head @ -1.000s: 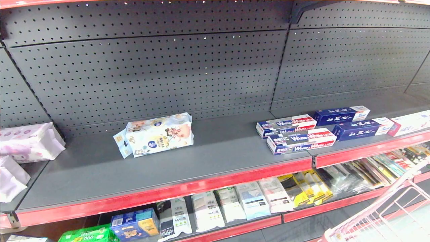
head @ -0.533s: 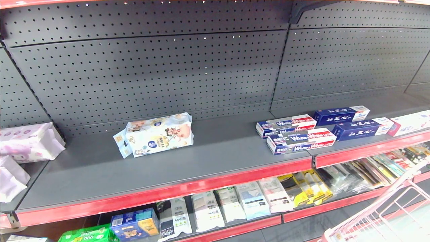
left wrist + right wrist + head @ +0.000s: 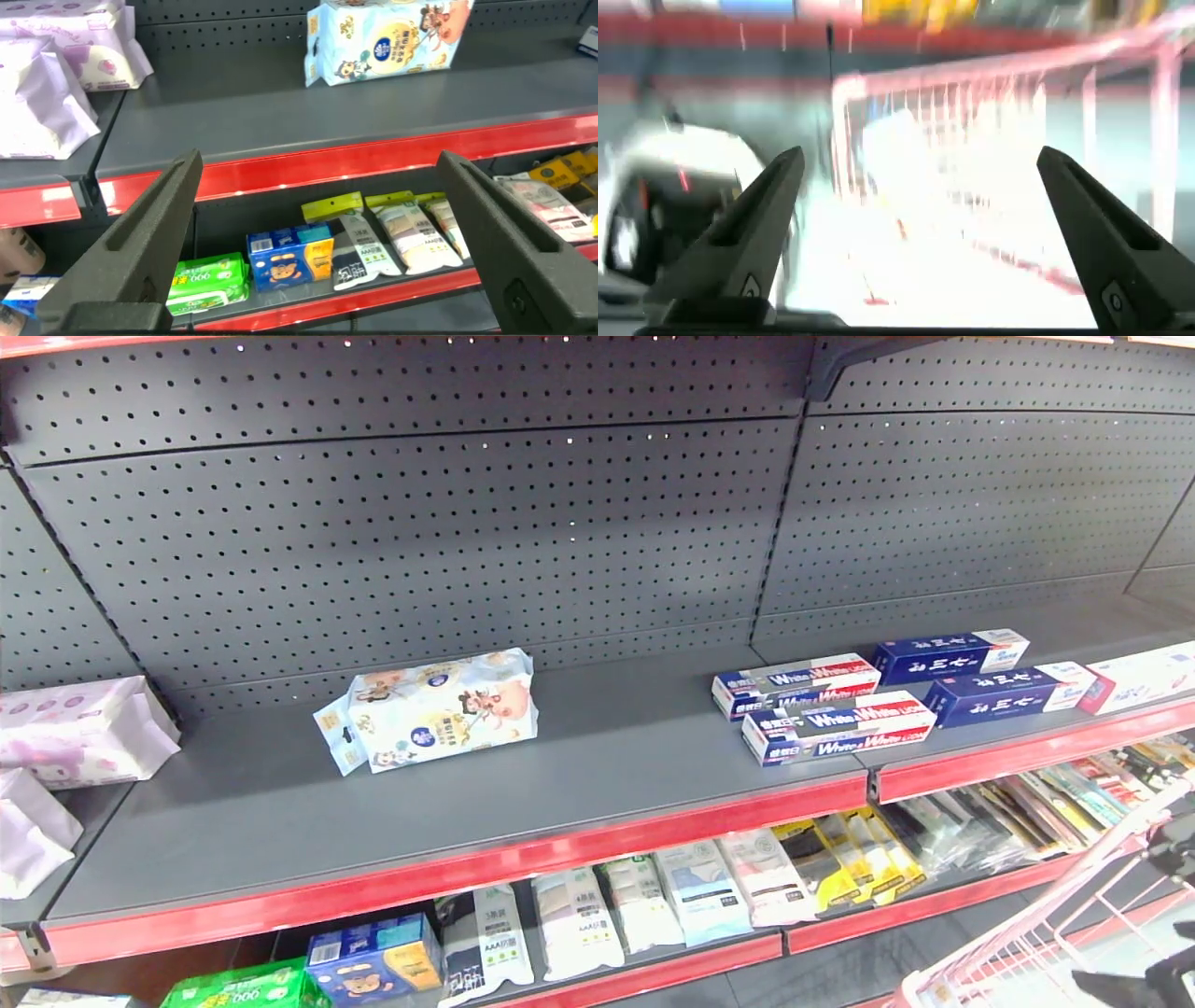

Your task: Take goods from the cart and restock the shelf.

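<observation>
By the pink cart [image 3: 1027, 901], the right gripper [image 3: 917, 159], jaws wide apart

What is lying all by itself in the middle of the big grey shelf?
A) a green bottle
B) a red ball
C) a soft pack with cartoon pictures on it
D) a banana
C: the pack with cartoon pictures lies alone midway along the grey shelf, and the toothpaste boxes sit well apart from it, toward the robot's right.
</observation>
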